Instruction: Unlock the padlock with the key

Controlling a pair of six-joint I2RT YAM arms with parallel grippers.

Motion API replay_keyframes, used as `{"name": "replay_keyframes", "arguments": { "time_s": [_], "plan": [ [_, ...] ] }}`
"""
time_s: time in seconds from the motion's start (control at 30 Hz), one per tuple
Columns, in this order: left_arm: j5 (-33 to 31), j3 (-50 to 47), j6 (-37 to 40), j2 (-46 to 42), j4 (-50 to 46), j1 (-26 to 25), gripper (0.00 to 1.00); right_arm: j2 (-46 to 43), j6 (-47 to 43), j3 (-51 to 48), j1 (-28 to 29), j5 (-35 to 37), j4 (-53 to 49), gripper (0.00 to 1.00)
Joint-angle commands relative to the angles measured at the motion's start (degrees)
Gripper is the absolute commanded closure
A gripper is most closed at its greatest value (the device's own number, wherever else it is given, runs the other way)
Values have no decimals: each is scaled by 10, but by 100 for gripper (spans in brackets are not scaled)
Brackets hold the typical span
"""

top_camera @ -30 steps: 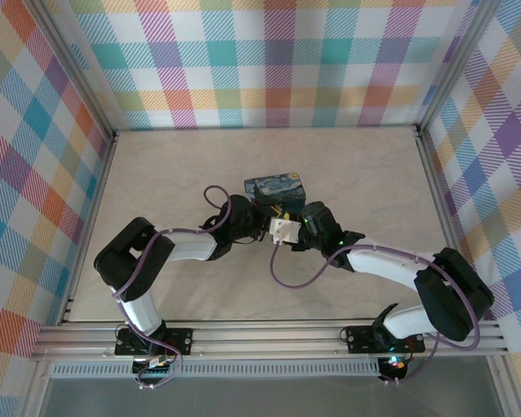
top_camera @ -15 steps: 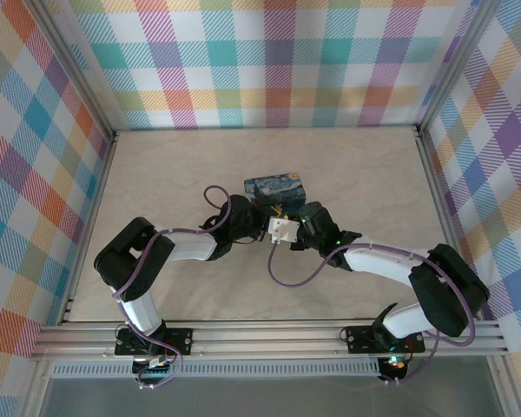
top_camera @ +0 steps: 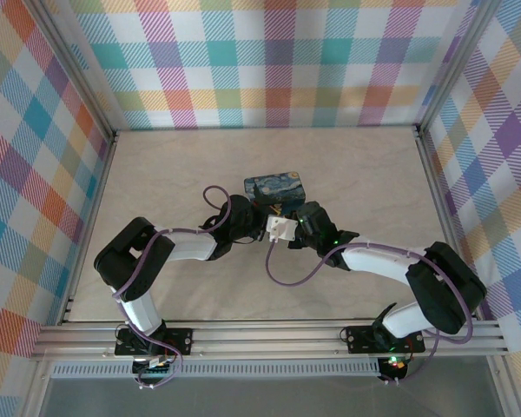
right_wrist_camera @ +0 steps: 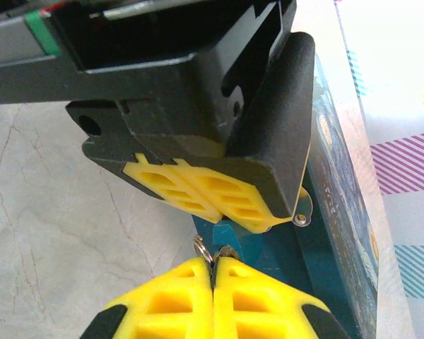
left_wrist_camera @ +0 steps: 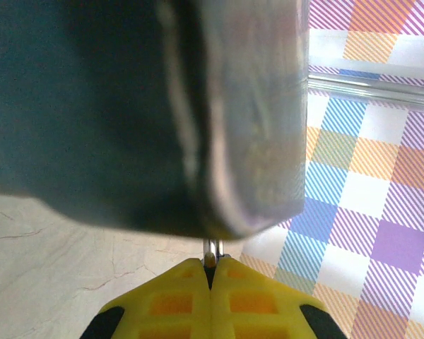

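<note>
Yellow ribbed pads of the right gripper (right_wrist_camera: 213,275) are pressed flat together. Two tiny wire loops poke out at the tips and look like the ring end of the key (right_wrist_camera: 213,248); its blade is hidden between the pads. The left gripper (left_wrist_camera: 212,274) is also closed, with a thin metal sliver (left_wrist_camera: 212,248) pinched edge-on in its seam. The right wrist view shows a small silvery tab (right_wrist_camera: 302,217) with a hole sticking out beside the left fingertips; can't tell if it is the same piece. The padlock (right_wrist_camera: 232,237) is hard to make out. A teal lump between the two sets of fingertips seems to be its blue part, but it blends into the teal side of the box (right_wrist_camera: 343,212) right behind. In the left wrist view a blurred dark-teal and grey mass hangs over the fingertips, cut off at top and left, too close to name. From the top camera both grippers meet just in front of the box on the table (top_camera: 365,174), with lock and key buried under the wrists and purple cables (top_camera: 286,278). Versus a second ago, the right wrist and forearm have nudged slightly left toward the box and the cable loop shifted with them. The left arm and box are in the same place.
</note>
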Motion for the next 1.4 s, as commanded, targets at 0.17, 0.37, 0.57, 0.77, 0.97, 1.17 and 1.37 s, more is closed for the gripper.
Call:
{"name": "replay_keyframes", "arguments": {
  "time_s": [0.17,0.37,0.57,0.77,0.97,1.17,1.37],
  "plan": [
    [9,10,-5,-13,19,-3,98,0,62,25,5,27,12,100],
    [8,8,-5,-14,20,-4,98,-2,129,32,11,19,10,100],
    [10,8,-6,-11,22,-3,98,5,191,26,19,17,19,100],
    [10,9,-9,-7,24,-3,98,5,281,15,23,10,38,100],
    [12,11,-9,-4,24,-4,98,6,355,-8,24,-3,66,100],
    [11,12,-8,-1,21,-3,98,8,424,-33,24,-15,87,100],
    [9,16,-5,0,15,-4,98,19,520,-64,24,-36,129,100]
  ]
}}
